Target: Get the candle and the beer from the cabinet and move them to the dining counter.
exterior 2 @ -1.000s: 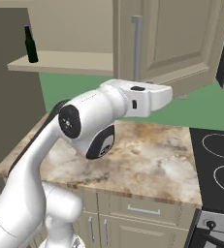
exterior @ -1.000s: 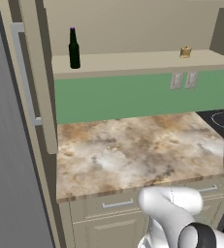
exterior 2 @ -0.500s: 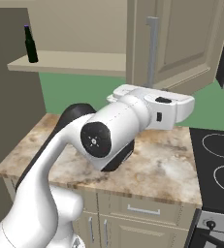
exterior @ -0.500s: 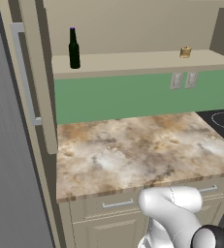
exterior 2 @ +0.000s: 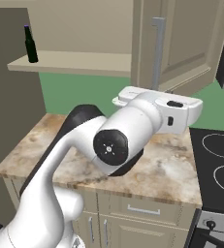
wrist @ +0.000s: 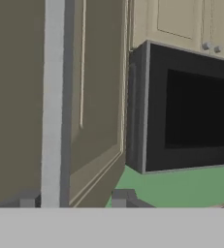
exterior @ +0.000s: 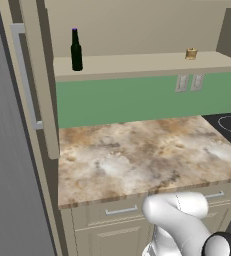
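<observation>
The beer point(exterior: 76, 49) and candle point(exterior: 190, 53) stand well apart on the open cabinet point(exterior: 137, 64) shelf; the gripper point(wrist: 74, 199) straddles the door handle point(wrist: 54, 101) (fingers parted, no contact discernible).

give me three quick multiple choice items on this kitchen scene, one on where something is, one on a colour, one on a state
1. Where does the beer stand?
A. on the cabinet shelf
B. on the stone worktop
C. on the stove

2. What colour is the wall below the shelf?
A. blue
B. green
C. white

3. How are the cabinet doors?
A. both shut
B. swung open
C. taken off

Answers: 1 A, the bottle stands upright at the shelf's left end, the candle far to its right. 2 B, a green band runs between shelf and worktop. 3 B, the shelf is exposed and a door with its silver handle stands swung out.
</observation>
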